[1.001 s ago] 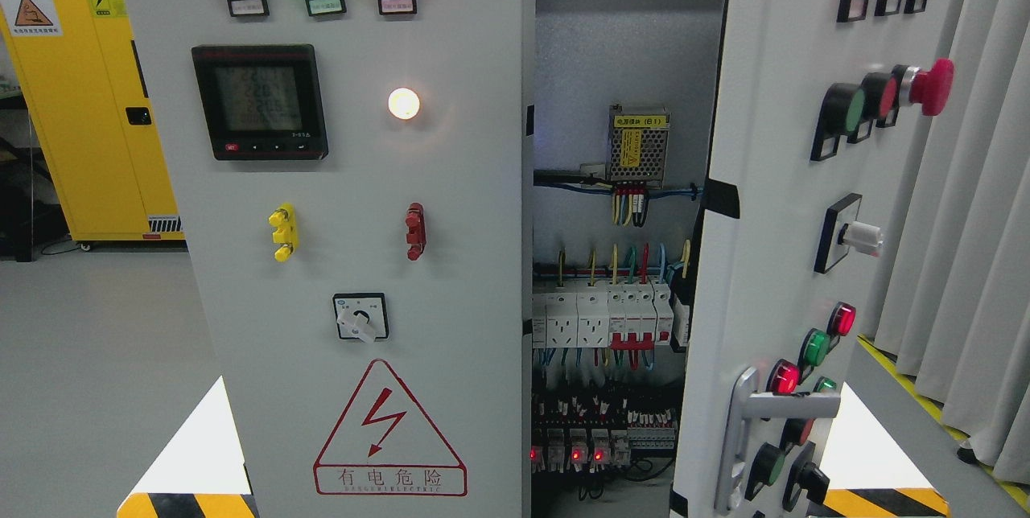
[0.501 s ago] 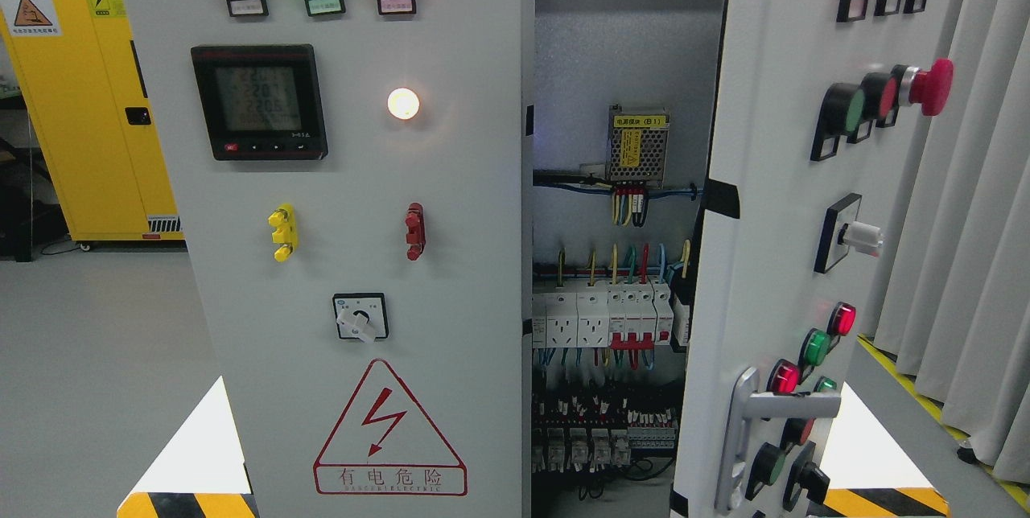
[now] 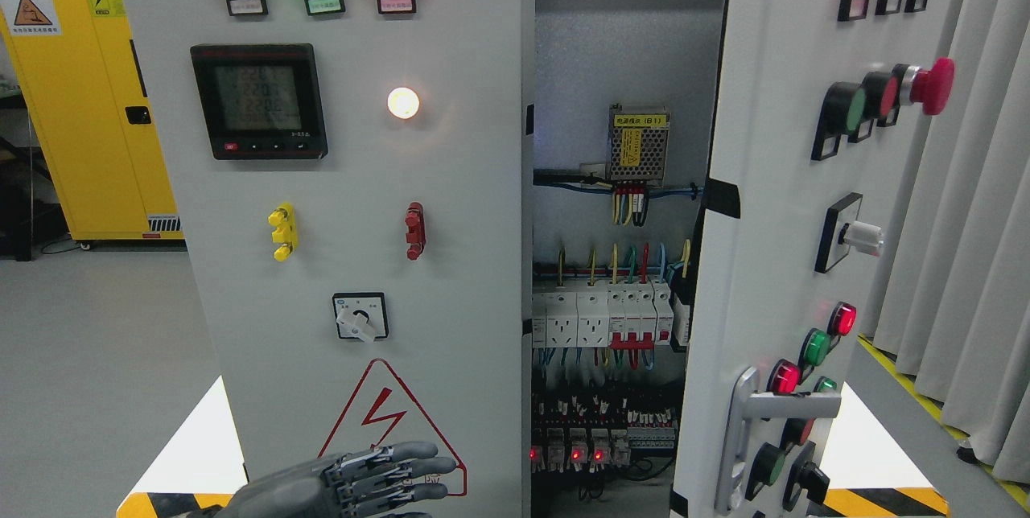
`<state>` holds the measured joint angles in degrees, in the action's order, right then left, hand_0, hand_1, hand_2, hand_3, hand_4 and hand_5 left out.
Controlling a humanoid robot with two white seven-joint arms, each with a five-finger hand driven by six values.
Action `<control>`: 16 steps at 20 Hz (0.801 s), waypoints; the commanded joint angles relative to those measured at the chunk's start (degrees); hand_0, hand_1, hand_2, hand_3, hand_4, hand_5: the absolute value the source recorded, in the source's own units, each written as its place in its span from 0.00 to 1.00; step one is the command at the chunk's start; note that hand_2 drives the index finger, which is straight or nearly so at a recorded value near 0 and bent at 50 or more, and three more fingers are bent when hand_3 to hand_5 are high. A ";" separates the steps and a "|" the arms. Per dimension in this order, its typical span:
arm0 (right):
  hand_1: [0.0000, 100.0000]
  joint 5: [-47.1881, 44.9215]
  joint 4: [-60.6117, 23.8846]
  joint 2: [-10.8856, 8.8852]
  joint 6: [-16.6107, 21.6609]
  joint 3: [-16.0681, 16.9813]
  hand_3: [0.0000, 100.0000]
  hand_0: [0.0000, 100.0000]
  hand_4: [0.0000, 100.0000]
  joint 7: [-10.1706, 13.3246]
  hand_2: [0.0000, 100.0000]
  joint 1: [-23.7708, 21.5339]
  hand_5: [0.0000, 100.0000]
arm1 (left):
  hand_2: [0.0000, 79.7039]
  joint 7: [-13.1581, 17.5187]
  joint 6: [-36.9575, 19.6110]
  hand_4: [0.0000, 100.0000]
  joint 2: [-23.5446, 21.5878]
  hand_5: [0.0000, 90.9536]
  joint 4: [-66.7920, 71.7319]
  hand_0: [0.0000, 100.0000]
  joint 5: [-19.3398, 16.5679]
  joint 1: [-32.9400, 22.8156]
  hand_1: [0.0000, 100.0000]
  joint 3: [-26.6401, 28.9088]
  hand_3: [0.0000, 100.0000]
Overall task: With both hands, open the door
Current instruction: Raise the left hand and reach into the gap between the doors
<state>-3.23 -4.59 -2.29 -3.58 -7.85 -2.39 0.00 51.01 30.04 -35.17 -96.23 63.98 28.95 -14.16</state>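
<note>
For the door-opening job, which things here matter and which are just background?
Job:
left robot hand, fingers extended, holding nothing
left door, shut
right door, swung open
silver door handle

Background:
yellow cabinet
grey curtain
breakers inside

The left door (image 3: 354, 204) stands at the centre left, facing the camera; the right door (image 3: 772, 261) stands at the right, swung outward, with its handle (image 3: 744, 429) near its lower edge. Between them lies the cabinet interior (image 3: 615, 261), with breakers (image 3: 611, 317) below a power supply (image 3: 638, 144). The left robot hand (image 3: 354, 482) lies before the left door's bottom, over the warning sign (image 3: 390, 421). A storage cabinet (image 3: 80, 100) stands behind at far left, curtains (image 3: 974, 220) at far right.
</note>
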 commanded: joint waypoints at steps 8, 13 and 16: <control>0.50 0.07 0.02 0.27 -0.02 0.12 0.00 0.00 0.00 0.11 0.04 -1.14 0.00 | 0.00 -0.91 8.19 0.00 12.75 0.00 8.23 0.12 1.85 20.96 0.56 -1.30 0.00; 0.50 -0.02 0.02 0.10 -0.02 0.29 0.00 0.00 0.00 0.02 0.04 -1.14 0.00 | 0.00 -2.05 10.73 0.00 19.16 0.00 14.22 0.12 1.15 27.56 0.56 -3.15 0.00; 0.50 -0.02 0.02 0.10 -0.02 0.21 0.00 0.00 0.00 0.02 0.04 -1.14 0.00 | 0.00 -2.14 12.40 0.00 22.15 0.00 17.20 0.12 1.15 30.63 0.56 -4.55 0.00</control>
<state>-3.23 -4.58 -2.12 -3.58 -7.71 -2.47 0.00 49.12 41.03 -23.14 -88.37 65.38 52.77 -16.00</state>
